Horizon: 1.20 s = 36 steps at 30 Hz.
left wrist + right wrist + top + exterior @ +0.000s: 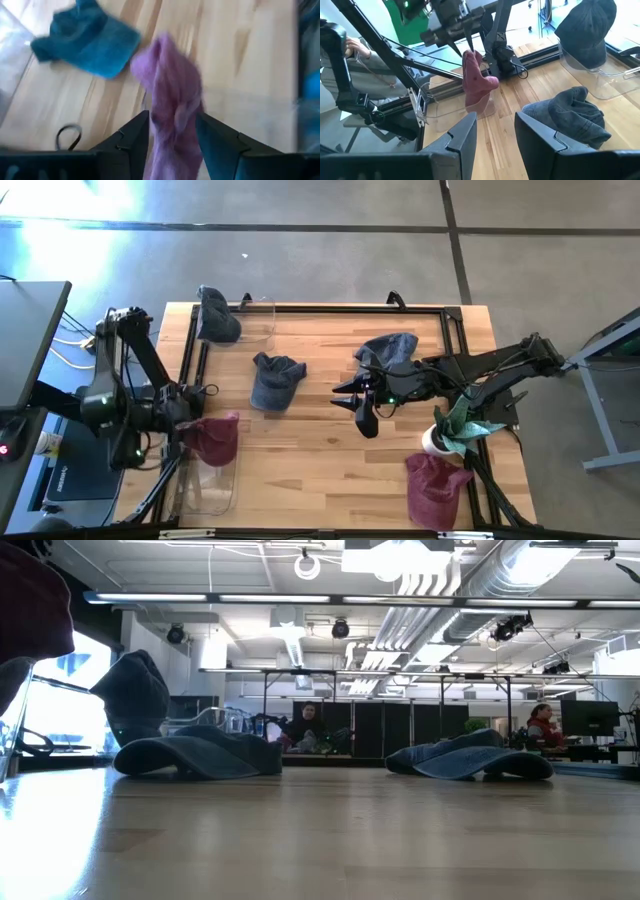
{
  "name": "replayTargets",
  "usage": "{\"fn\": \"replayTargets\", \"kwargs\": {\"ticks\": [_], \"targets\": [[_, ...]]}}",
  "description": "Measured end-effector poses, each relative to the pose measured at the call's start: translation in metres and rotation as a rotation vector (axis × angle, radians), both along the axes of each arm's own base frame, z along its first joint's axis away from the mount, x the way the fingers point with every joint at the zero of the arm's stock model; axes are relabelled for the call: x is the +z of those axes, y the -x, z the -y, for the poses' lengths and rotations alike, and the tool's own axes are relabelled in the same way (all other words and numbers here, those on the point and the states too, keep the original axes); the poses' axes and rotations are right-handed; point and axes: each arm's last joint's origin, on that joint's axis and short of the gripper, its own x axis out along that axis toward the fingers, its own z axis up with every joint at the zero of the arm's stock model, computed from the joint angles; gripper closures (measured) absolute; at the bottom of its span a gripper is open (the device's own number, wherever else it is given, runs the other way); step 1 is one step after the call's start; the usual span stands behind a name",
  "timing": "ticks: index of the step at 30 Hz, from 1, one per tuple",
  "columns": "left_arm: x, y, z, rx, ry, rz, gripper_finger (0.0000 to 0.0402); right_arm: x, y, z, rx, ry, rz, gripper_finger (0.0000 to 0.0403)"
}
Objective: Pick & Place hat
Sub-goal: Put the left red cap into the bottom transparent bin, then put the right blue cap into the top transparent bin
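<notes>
The light wooden tabletop [330, 460] carries two clear plastic hat stands: the one at 11 o'clock [255, 322] holds a dark grey cap [216, 316], the one at 8 o'clock [212, 480] has a maroon cloth cap [210, 438] hanging over it. The left pincer [468, 42] pinches that maroon cap's top, its fingers only partly apart. Five caps in all: two more grey ones [276, 378] near centre, another maroon [436, 488] at 5 o'clock. The right pincer [362, 416] hovers released, empty. A white pot [436, 442] sits half hidden by green leaves
</notes>
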Motion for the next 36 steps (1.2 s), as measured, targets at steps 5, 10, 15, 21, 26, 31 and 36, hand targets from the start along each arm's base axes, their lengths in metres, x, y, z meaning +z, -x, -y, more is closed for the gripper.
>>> {"fn": "replayTargets", "kwargs": {"ticks": [5, 10, 15, 21, 26, 31, 36], "targets": [[0.026, 0.006, -0.017, 0.005, 0.175, -0.022, 0.0244, 0.000, 0.000, 0.000, 0.001, 0.001, 0.000, 0.0274], [0.035, 0.003, -0.008, 0.033, 0.311, 0.036, 0.0246, 0.000, 0.000, 0.000, 0.000, 0.003, 0.000, 0.0274], [0.016, -0.008, 0.013, 0.056, 0.203, 0.172, 0.0283, 0.000, 0.000, 0.002, -0.048, 0.049, 0.003, 0.0274], [-0.023, -0.029, 0.012, 0.346, 0.053, 0.103, 0.0349, -0.004, -0.005, 0.006, -0.077, 0.094, -0.010, 0.0274], [-0.036, -0.031, 0.011, 0.425, 0.074, -0.100, 0.0394, -0.005, -0.012, 0.015, -0.038, -0.058, 0.002, 0.0274], [-0.004, -0.034, 0.013, 0.358, 0.115, 0.007, 0.0396, -0.009, -0.027, 0.031, -0.005, -0.115, 0.029, 0.0275], [0.033, -0.036, 0.008, 0.324, 0.132, 0.193, 0.0395, -0.016, -0.028, 0.043, -0.027, -0.100, -0.034, 0.0275]]}}
